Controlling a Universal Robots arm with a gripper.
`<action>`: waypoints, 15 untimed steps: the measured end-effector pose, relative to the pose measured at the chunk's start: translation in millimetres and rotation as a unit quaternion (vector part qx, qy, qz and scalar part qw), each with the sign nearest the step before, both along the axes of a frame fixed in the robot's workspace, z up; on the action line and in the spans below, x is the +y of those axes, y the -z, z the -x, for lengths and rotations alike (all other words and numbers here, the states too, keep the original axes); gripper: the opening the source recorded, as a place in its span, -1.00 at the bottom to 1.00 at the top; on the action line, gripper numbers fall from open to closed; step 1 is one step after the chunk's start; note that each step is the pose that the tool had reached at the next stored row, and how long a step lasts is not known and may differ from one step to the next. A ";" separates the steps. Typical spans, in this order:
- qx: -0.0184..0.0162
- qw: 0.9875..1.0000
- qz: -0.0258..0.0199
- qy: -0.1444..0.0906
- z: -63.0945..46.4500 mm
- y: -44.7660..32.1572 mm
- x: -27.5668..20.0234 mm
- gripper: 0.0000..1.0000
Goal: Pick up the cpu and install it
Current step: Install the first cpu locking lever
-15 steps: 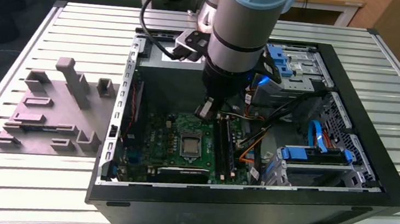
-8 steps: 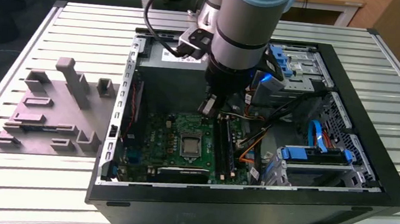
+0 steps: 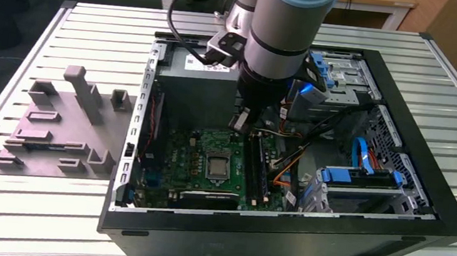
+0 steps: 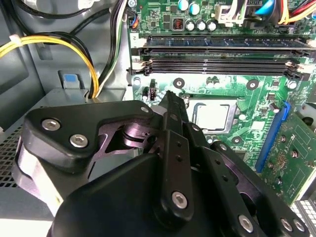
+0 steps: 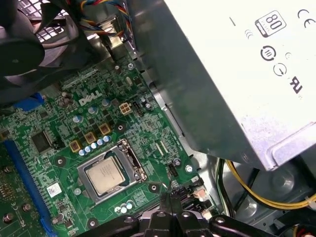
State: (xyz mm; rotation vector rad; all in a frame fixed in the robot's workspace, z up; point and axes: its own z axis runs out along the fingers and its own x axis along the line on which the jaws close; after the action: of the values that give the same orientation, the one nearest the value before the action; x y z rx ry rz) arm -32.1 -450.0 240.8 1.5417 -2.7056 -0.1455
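Observation:
The cpu [image 5: 105,177] lies flat in the metal socket frame [image 5: 129,159] on the green motherboard [image 5: 74,123], silvery top up. The second wrist view shows the cpu [image 4: 213,114] just beyond my fingers, and in the exterior view the socket [image 3: 217,165] sits mid-board. My gripper [image 5: 171,198] hangs inside the open computer case, a little above the board and beside the socket on the power-supply side. Its fingers [image 4: 170,101] are pressed together with nothing between them. In the exterior view the gripper [image 3: 240,126] is above the board's upper edge.
A grey power supply [image 5: 237,74] stands close by the gripper, with yellow and black cables [image 4: 74,49] beside it. Memory slots [image 4: 222,54] and a black fan [image 5: 24,49] border the socket. A grey moulded tray [image 3: 60,131] lies on the slatted table at the exterior view's left.

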 end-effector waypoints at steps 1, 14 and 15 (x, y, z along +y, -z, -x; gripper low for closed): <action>0.000 1.000 0.000 0.000 -0.4 0.0 0.0 -0.79; 0.000 1.000 0.000 0.000 -3.2 1.7 11.3 -0.79; 0.000 1.000 0.000 0.000 -2.7 2.4 11.8 -0.79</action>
State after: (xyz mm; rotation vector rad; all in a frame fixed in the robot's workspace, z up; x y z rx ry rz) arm -29.4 -438.1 238.4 1.5416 -2.7052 -0.1443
